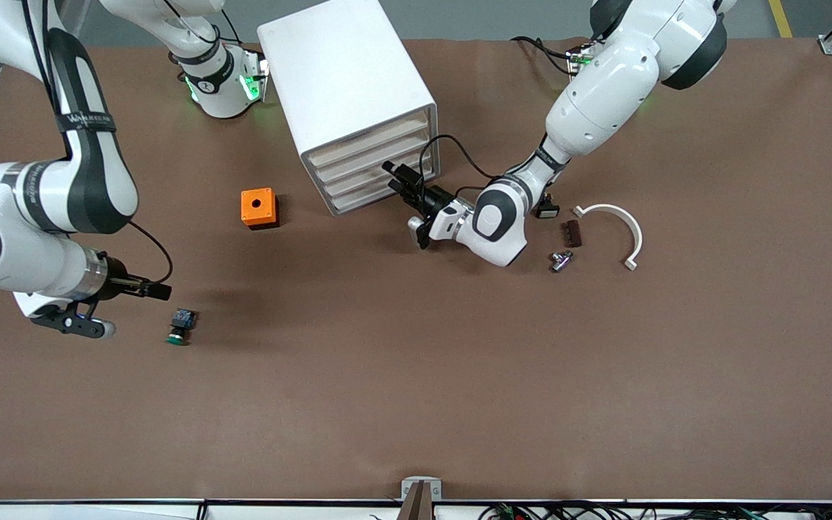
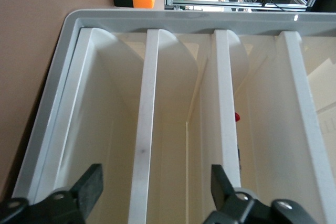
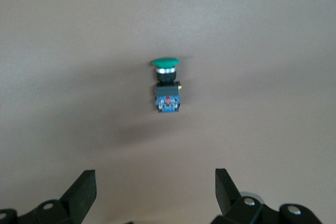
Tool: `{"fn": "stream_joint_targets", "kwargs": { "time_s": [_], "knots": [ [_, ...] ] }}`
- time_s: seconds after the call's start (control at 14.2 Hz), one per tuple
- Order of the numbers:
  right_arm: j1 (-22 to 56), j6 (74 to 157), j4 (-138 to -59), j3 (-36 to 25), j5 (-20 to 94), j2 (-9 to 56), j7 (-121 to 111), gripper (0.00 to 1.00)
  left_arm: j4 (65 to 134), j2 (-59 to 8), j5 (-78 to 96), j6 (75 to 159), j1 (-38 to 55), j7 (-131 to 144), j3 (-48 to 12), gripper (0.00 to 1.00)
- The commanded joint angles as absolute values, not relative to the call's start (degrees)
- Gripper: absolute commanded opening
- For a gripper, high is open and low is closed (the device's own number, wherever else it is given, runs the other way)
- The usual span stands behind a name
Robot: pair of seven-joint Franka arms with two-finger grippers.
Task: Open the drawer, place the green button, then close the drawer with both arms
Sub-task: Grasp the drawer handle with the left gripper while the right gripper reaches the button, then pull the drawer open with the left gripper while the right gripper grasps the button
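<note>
The button (image 1: 180,326) lies nearest the front camera, in the lower left part of the front view, on its side on the brown table (image 1: 416,404), green cap toward the camera and blue-black body away from it. The right gripper (image 1: 159,291) hangs well above the table beside the button, toward the right arm's end; it does not touch the button. In the right wrist view the button (image 3: 167,85) sits centred ahead of the two black fingers (image 3: 84,190), which stand wide apart with nothing between them.

Higher in the front view, near the centre, stands the white cabinet (image 1: 347,79) with four stacked drawers. The lowest drawer (image 1: 362,198) is pushed in. The left gripper (image 1: 400,182) is in front of the cabinet, at the drawer fronts near the corner toward the left arm's end. In the left wrist view its fingers (image 2: 92,184) are spread apart, empty, and close to the drawer fronts (image 2: 144,129). Whether they touch a front I cannot tell. The drawers look empty in that view, apart from a small red spot deep inside that I cannot identify.

An orange cube (image 1: 258,207) with a hole in its top rests beside the cabinet, toward the right arm's end. To the right of centre lie a white curved piece (image 1: 622,224), a small dark brown block (image 1: 572,232), a small metal fitting (image 1: 560,260) and a small black part (image 1: 547,210).
</note>
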State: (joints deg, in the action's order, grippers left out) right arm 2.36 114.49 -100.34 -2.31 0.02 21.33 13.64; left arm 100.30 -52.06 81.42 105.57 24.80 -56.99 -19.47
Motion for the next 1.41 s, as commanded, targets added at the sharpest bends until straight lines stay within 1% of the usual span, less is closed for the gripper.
{"fn": "stream_joint_targets", "kwargs": {
  "time_s": [0.0, 0.21, 0.42, 0.49, 0.57, 0.64, 1.06, 1.34],
  "knots": [
    [2.11, 117.59, -100.37, -2.2, -2.54, 22.93, 14.41, 1.0, 99.84, -53.17, 84.98, 107.75, 26.98, -60.72, -19.6, 0.66],
    [2.2, 123.03, -100.46, -2.2, -3.08, 27.05, 14.33, 1.0, 99.84, -53.44, 85.52, 108.11, 27.33, -61.26, -19.6, 0.43],
    [2.11, 124.54, -100.37, -2.2, -3.34, 29.0, 14.24, 1.0, 99.67, -53.44, 85.43, 108.11, 27.07, -60.91, -19.34, 0.14],
    [1.85, 124.89, -100.37, -2.2, -3.25, 29.79, 14.24, 1.0, 99.49, -53.35, 85.34, 108.11, 26.98, -60.3, -19.25, 0.07],
    [1.76, 125.59, -100.37, -2.2, -3.34, 30.75, 14.24, 1.0, 99.23, -53.35, 85.34, 108.02, 26.98, -59.94, -19.16, 0.02],
    [1.67, 126.55, -100.37, -2.2, -3.25, 31.89, 14.24, 1.0, 98.79, -53.35, 85.08, 108.02, 26.81, -58.81, -19.07, 0.0],
    [1.32, 129.46, -100.28, -2.2, -3.25, 36.2, 14.41, 1.0, 96.07, -53.44, 81.4, 107.32, 26.19, -53.63, -16.96, 0.0],
    [1.32, 129.2, -100.37, -2.2, -3.25, 37.0, 14.5, 1.0, 93.96, -54.05, 78.85, 107.31, 23.74, -51.69, -16.88, 0.0]
  ]
}}
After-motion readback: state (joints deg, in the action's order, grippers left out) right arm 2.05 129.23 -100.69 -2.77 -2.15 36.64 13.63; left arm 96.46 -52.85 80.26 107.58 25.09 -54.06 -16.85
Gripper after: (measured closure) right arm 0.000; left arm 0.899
